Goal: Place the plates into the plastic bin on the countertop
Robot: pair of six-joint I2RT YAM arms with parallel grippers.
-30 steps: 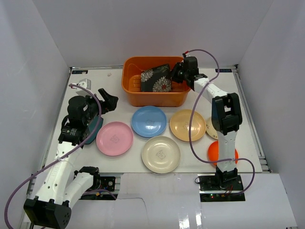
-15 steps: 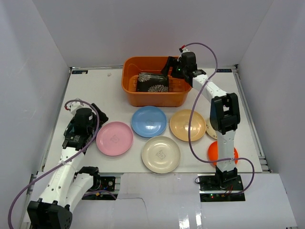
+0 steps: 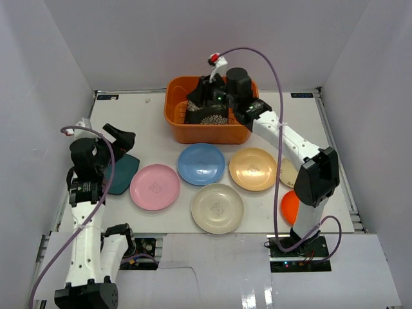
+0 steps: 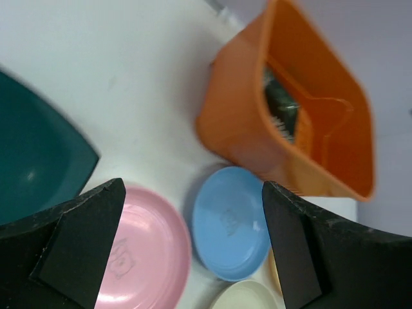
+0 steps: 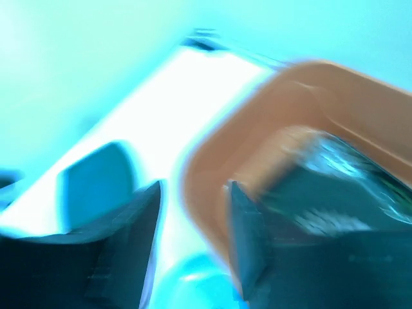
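Plates lie flat on the bench; none of these seven is in the bin yet. At the far left is the teal plate, just beside the left gripper on its near side. This gripper hangs above the bench with its fingers wide apart and nothing between them. The left arm is clearly the nearer one for this plate.

Next comes the pink plate, then the blue plate and the cream plate, then the tan plate. The small beige plate and the orange plate are partly hidden behind the right arm.

All plates but the teal one are round, so no long axis matters; I judge a grasp must take the rim, because they are shallow on a smooth white bench.

The bin stands at the far middle, its long side running left to right. A dark patterned thing already lies inside it. The right gripper hangs over the bin; its picture is blurred, but the fingers stand apart and hold nothing. White walls stand close on both sides, so room for the left arm looks tight.
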